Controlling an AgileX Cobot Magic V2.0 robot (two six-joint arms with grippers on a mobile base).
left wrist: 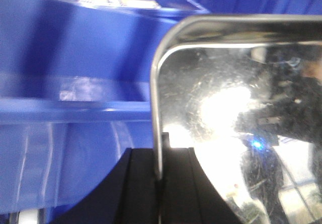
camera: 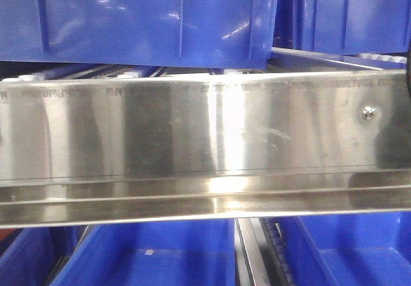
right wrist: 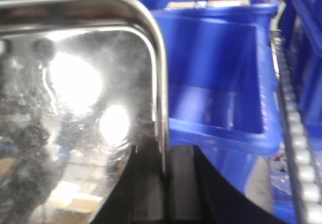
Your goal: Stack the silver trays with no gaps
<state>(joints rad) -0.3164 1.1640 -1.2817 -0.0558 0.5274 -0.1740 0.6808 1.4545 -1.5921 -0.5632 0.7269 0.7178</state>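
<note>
Both arms are on the job here: the left gripper (left wrist: 159, 159) pinches the left rim (left wrist: 155, 103) of a silver tray (left wrist: 221, 83), black fingers closed one on each side of the rolled edge, and the right gripper (right wrist: 164, 156) is clamped the same way on the opposite edge. It looks like one tray carried between them, so this reads as the carry-and-place step. The tray sits in front of a blue bin (left wrist: 75, 58) on the left side and beside an open blue bin (right wrist: 216, 78) and a roller track (right wrist: 297, 133) on the right. The front view offers no help, filled as it is by the steel shelf rail (camera: 205, 132) with its screw (camera: 368, 112); no second tray shows anywhere, so how near the stack is cannot be told. The next move probably calls for keeping the tray level, squaring its rounded corners over the tray below and lowering evenly so it nests flush. The tray itself is shallow, mirror-bright steel, finely scratched, throwing back lamp glare and a dark reflection of the arm.
</note>
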